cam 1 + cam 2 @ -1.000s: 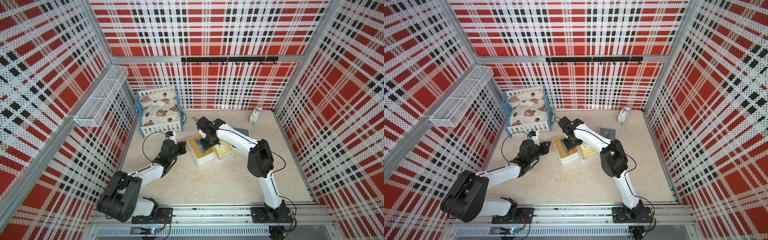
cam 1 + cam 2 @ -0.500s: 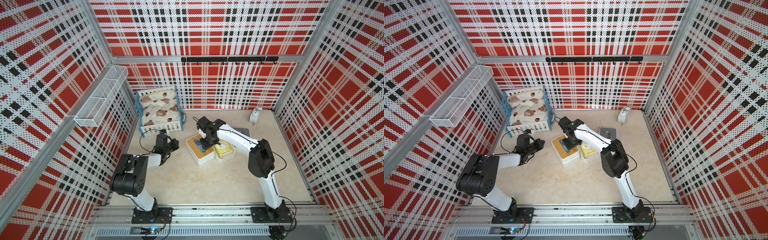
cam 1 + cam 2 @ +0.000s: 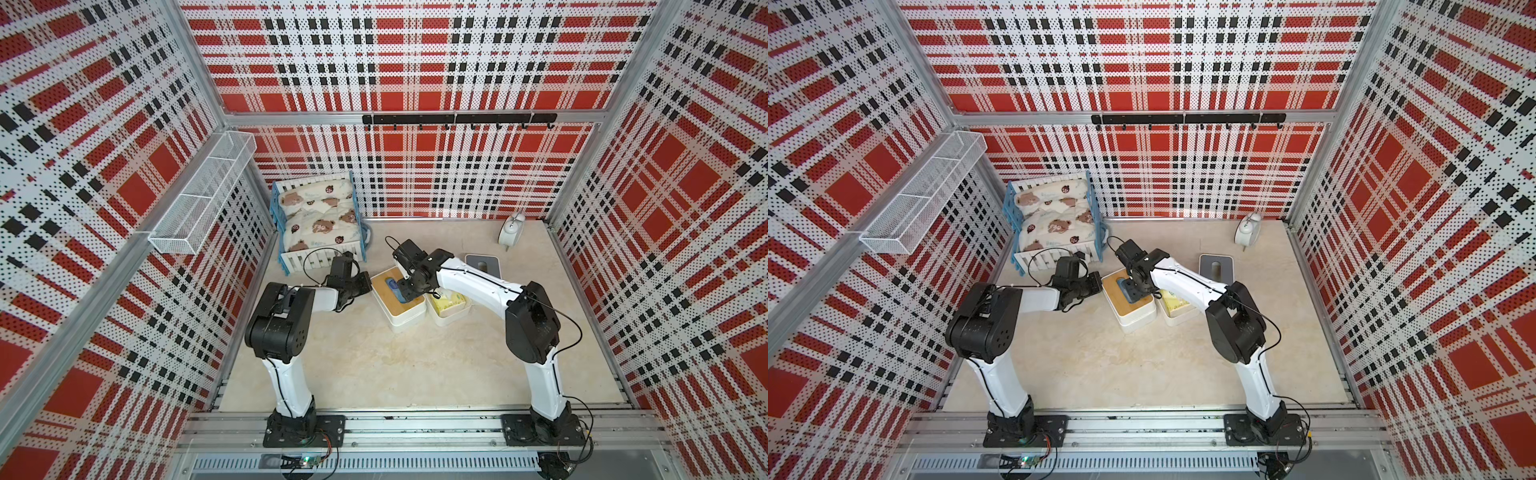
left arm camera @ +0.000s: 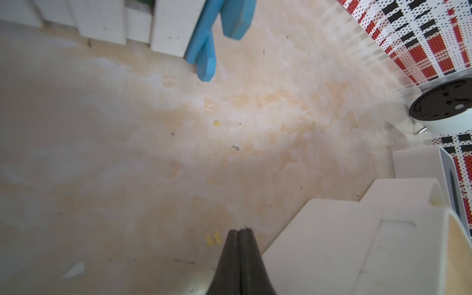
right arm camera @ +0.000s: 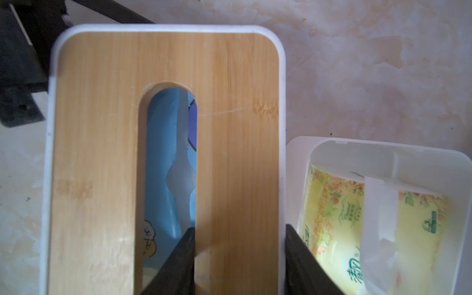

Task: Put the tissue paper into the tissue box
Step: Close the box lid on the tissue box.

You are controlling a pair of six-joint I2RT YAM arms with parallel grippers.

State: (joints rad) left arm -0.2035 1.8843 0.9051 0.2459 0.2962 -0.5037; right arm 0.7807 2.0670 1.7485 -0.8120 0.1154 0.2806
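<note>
Fingers of the right gripper (image 5: 239,228) are set astride the bamboo lid (image 5: 102,153), one in its slot, one outside the rim, apparently clamping it; the left gripper (image 4: 240,231) is closed, empty, beside the tissue box (image 3: 409,322), toward the back edge of the table (image 3: 374,365); the blue tissue paper (image 5: 163,153) is seen inside through the slot; lid seating is judged the step in hand; next, a flush press and a clean release are called for.

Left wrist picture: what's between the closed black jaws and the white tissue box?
Just bare table between the left gripper and the tissue box, seen in the left wrist view.
</note>
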